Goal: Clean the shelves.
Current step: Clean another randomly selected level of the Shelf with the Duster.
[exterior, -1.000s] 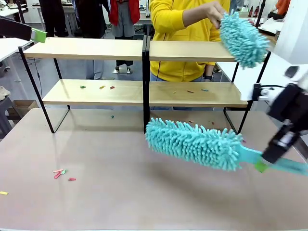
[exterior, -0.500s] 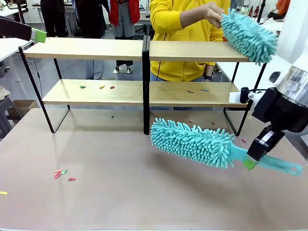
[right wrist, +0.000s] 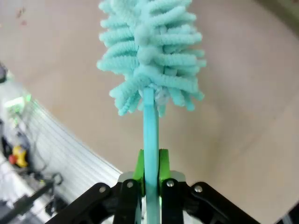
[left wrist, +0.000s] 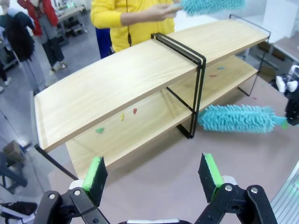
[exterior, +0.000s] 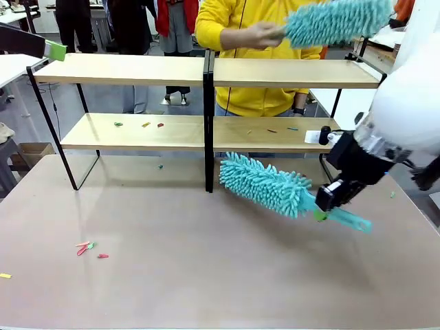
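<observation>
Right gripper (right wrist: pixel 150 164) clamps duster (exterior: pixel 265 184) handle | left gripper (left wrist: pixel 153 173) fingers wide, empty | shelves (exterior: pixel 124 69) at table's (exterior: pixel 172 275) far side, scraps (exterior: pixel 146 124) on lower tier | advice: raise head level, slide between tiers, sweep gently outward, handle kept off frame.

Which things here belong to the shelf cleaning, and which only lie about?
Job: two-tier light wooden shelves on black frame; fluffy turquoise duster in the right gripper; person's matching turquoise duster; small coloured scraps on the lower board.
Lying about: coloured scraps on the grey-brown tabletop; cardboard box on the floor.
</observation>
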Controlling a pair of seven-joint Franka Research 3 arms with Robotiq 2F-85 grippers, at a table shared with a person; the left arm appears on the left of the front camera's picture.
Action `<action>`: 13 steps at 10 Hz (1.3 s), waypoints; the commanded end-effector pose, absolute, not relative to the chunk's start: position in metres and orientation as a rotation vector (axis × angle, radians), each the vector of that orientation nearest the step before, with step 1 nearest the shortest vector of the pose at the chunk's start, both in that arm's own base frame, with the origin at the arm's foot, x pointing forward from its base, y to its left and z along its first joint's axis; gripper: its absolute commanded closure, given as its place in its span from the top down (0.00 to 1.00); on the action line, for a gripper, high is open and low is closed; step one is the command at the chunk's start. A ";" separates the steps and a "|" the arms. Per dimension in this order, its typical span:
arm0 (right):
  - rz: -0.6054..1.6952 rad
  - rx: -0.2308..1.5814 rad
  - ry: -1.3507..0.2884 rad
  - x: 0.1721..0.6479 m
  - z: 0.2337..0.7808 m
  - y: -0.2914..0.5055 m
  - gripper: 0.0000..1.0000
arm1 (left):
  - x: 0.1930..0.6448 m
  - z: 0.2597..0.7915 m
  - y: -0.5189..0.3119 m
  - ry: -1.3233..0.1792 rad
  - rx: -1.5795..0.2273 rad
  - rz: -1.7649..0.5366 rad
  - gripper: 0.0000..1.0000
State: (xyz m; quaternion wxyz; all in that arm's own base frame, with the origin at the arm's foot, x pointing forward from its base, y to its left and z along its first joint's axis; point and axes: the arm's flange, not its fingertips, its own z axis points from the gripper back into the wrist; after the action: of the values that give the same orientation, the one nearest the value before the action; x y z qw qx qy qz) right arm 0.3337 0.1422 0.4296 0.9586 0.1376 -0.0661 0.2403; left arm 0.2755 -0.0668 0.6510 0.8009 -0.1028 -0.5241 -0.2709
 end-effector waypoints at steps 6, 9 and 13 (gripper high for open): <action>0.320 0.344 -0.213 0.386 0.365 0.160 0.12 | 0.275 0.648 -0.067 -1.129 -0.223 -0.572 1.00; 0.206 0.310 -0.214 0.390 0.353 0.157 0.12 | 0.275 0.648 -0.067 -1.129 -0.223 -0.572 1.00; -0.013 0.189 -0.168 0.375 0.366 0.142 0.12 | 0.275 0.648 -0.067 -1.129 -0.223 -0.572 1.00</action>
State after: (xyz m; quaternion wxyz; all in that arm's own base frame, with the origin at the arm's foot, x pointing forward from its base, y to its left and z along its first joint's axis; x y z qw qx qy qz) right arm 0.3934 0.1422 0.3600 0.9886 0.1111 -0.0981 0.0264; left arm 0.2755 -0.0668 0.6510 0.8008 -0.1028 -0.5241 -0.2709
